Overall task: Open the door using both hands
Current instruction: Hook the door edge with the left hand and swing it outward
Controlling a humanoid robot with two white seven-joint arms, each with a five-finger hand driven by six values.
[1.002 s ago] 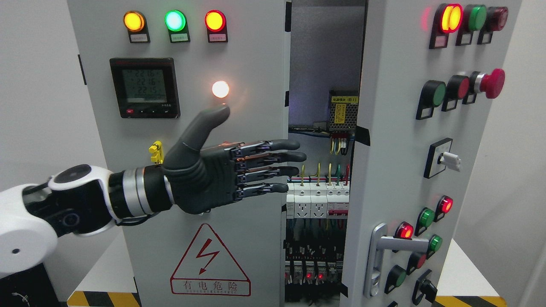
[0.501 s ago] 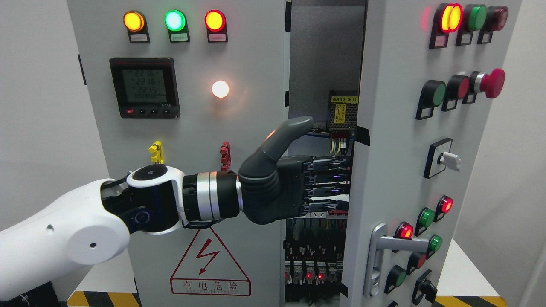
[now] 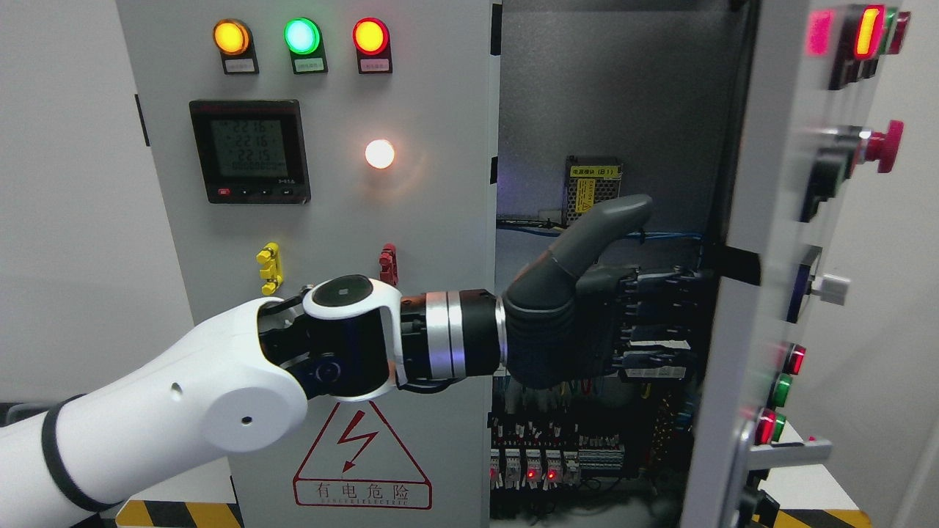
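Far left: white left arm [image 3: 169, 411] coming in from the lower left corner, reaching across the closed left door [image 3: 323, 220] of the grey cabinet. On that door, up top, amber, green and red lamps [image 3: 301, 36] all lit in a row; below them a dark digital meter [image 3: 249, 152] showing figures, with a glowing white lamp [image 3: 379, 154] to its right. Lower down, a small yellow clip [image 3: 268, 264] and a red one [image 3: 387, 262], just above the arm's black-and-silver wrist. At the bottom, a red lightning warning triangle [image 3: 359, 458] with a label under it.

Past the door's edge: left robot hand [image 3: 587, 323], dark grey, inside the cabinet opening, thumb raised and angled up to the right, fingers [image 3: 653, 352] stretched out flat toward the inner edge of the right door [image 3: 741, 293]. Fingertips hidden behind that edge or blurred, so contact there impossible to confirm; nothing visibly clasped, fingers extended rather than curled.

Behind the hand: cabinet interior, a yellow-labelled power supply [image 3: 593, 183] near the thumb tip, blue wiring, rows of breakers [image 3: 543, 466] with tiny red lights at the bottom.

Right: the right door swung well open, seen nearly edge-on and motion-blurred, red mushroom button [image 3: 884, 145], red and green lamps and a silver lever handle [image 3: 796, 451] sticking out from its face. Striped black-and-yellow bench edge [image 3: 169, 513] along the base.
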